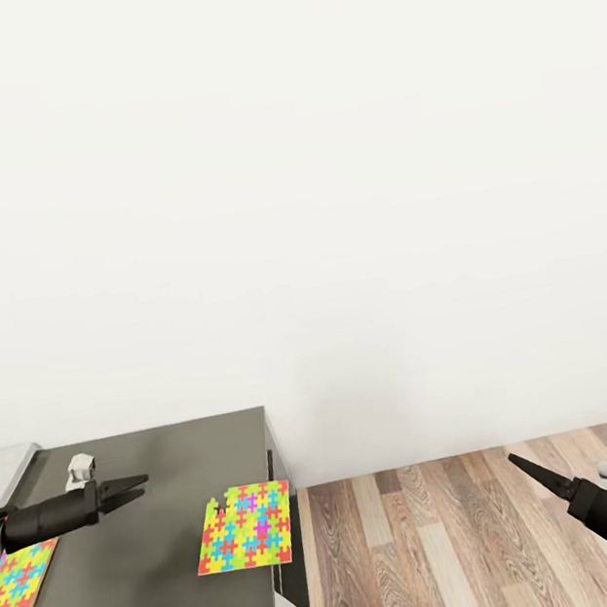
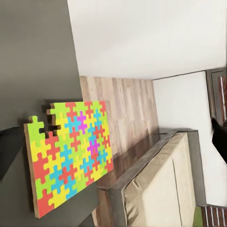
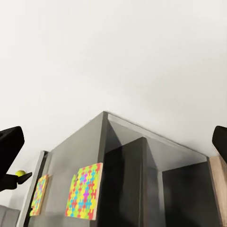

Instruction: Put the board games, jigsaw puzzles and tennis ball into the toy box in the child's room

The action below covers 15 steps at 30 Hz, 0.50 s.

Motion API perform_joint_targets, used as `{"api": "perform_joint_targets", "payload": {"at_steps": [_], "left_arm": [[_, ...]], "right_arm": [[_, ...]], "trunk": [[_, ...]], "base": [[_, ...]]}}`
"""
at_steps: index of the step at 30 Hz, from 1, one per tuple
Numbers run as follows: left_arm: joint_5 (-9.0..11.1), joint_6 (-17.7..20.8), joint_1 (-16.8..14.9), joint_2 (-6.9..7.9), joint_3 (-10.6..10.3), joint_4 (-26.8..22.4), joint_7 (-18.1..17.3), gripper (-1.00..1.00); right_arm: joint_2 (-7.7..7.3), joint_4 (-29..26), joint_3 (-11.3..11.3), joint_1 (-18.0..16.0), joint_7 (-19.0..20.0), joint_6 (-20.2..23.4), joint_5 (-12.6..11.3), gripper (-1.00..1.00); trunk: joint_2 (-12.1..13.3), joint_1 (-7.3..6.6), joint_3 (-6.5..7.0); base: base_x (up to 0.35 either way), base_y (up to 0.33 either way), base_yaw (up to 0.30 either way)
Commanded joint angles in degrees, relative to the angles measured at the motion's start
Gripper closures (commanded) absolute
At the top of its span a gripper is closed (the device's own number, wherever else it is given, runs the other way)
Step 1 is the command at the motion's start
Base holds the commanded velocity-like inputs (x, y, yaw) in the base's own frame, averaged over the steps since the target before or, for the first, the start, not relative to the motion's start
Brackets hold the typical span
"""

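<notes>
On the smooth dark grey table (image 1: 163,584) we see two flat square jigsaw puzzles of bright interlocking pieces: one (image 1: 23,576) at its left edge, one (image 1: 245,527) near its right end. Our left gripper (image 1: 137,486) hovers between them, fingers slightly parted. Right of the table, over wood-plank floor (image 1: 453,545), our right gripper (image 1: 520,463) tapers, open but seen edge-on.

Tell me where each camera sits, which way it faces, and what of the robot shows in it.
Head view: on the head, facing forward and down at the table, wall and floor; left gripper and right gripper show.
Left wrist view: by the left jaws, facing a jigsaw puzzle at the table's edge, the bed beyond.
Right wrist view: by the right jaws, facing the table's end; dark fingertips at the sides.
All three share that puzzle.
</notes>
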Motion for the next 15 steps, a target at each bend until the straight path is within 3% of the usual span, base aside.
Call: {"api": "perform_joint_targets", "payload": {"at_steps": [1, 15], "left_arm": [[-0.6, 1.0, 0.0, -0.13, 0.3, 0.0, -0.4, -1.00], [-0.4, 2.3, 0.1, -1.14, 0.2, 0.3, -0.4, -1.00]], "right_arm": [[0.03, 0.0, 0.0, 0.0, 0.1, 0.1, -0.2, -1.00], [0.21, 0.0, 0.0, 0.0, 0.3, -0.8, -0.3, -1.00]], "trunk": [[-0.1, 0.03, 0.00], [-0.1, 0.03, 1.30]], "base": [[0.000, 0.000, 0.000], [-0.013, 0.000, 0.000]]}}
